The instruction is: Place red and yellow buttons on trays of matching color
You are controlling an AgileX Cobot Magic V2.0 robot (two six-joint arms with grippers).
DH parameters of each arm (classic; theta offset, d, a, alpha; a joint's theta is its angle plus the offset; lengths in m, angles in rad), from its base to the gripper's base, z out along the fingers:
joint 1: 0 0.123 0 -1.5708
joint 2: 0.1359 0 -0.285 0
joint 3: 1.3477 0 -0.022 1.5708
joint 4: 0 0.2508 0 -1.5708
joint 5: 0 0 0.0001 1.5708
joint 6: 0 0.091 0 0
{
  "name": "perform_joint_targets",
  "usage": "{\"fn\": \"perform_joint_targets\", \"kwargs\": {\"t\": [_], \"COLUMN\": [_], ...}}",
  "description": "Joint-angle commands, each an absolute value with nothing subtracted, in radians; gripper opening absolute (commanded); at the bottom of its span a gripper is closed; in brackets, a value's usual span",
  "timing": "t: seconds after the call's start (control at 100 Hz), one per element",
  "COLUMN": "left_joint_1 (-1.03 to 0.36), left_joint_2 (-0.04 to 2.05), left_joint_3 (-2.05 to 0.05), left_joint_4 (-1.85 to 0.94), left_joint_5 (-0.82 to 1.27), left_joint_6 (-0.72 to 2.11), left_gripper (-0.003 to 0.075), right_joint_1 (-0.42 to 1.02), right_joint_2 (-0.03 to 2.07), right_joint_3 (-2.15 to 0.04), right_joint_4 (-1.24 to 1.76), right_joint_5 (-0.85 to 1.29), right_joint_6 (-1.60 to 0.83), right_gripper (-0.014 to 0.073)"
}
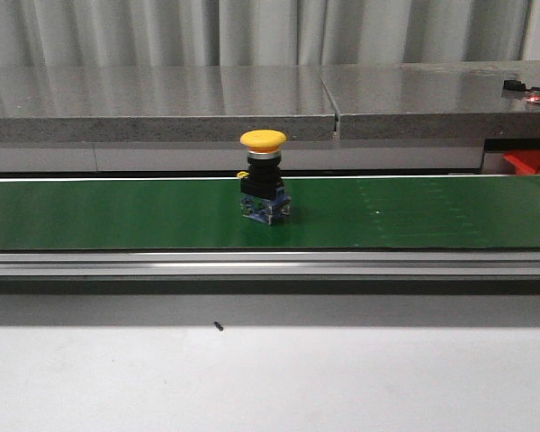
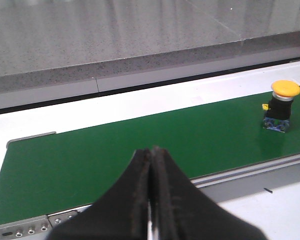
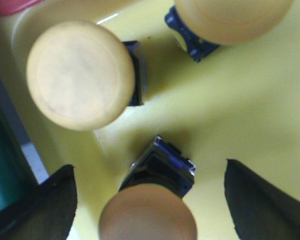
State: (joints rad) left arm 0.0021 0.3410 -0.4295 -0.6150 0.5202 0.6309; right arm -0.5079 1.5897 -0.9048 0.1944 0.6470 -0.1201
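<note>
Nearest in the front view is the pale table surface [image 1: 270, 378], then the metal rail, then the green conveyor belt [image 1: 117, 216] running left to right. A yellow button [image 1: 264, 175] stands upright on the belt near its middle, mushroom cap on top, black collar below, and a blue-and-clear contact block at the base.

The left gripper [image 2: 151, 165] hovers over the left part of the belt with its fingers pressed together, holding nothing; the button on the belt sits well to its right.

The right gripper [image 3: 150, 200] hangs above the yellow tray [image 3: 250, 100] with its fingers spread wide. Three yellow-capped buttons stand in that tray; one [image 3: 149, 212] lies between the fingers, apparently not touched by them, though the close blur makes that hard to confirm.

The button on the belt looks like rigid plastic, light and not fragile. Its smooth domed cap would likely slip, and it seems top-heavy, so a sideways nudge could tip it. The black collar below the cap, or the squarer contact block, probably offers the surest grip. Farthest back hangs a pale pleated curtain, behind a grey stone counter [image 1: 162, 99].
</note>
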Motion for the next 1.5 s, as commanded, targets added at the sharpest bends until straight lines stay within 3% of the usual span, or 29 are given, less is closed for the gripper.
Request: {"fn": "perform_joint_targets", "kwargs": {"t": [0.0, 0.28, 0.6, 0.94, 1.49], "left_joint_1": [-0.004, -0.004, -0.004, -0.004, -0.004], "left_joint_2": [0.349, 0.349, 0.349, 0.349, 0.349], "left_joint_3": [-0.454, -0.454, -0.454, -0.454, -0.454], "left_joint_4": [-0.638, -0.638, -0.638, -0.638, -0.638], "left_joint_5": [0.456, 0.456, 0.456, 0.456, 0.456], "left_joint_6": [0.628, 0.628, 0.628, 0.628, 0.628], "left_gripper": [-0.002, -0.002, -0.002, -0.002, -0.002], "right_joint_1": [-0.51, -0.467, -0.205, 0.084, 0.263], "right_joint_2": [1.511, 1.278, 1.103, 1.116, 1.385], "right_joint_3": [-0.925, -0.925, -0.925, -0.927, -1.131], "right_joint_4": [0.206, 0.207, 0.206, 0.206, 0.206], "right_joint_5": [0.618, 0.643, 0.745, 0.766, 0.772], "right_joint_6": [-0.123, -0.134, -0.197, -0.22, -0.264], "right_gripper": [0.0603, 0.0603, 0.0603, 0.0603, 0.0603]}}
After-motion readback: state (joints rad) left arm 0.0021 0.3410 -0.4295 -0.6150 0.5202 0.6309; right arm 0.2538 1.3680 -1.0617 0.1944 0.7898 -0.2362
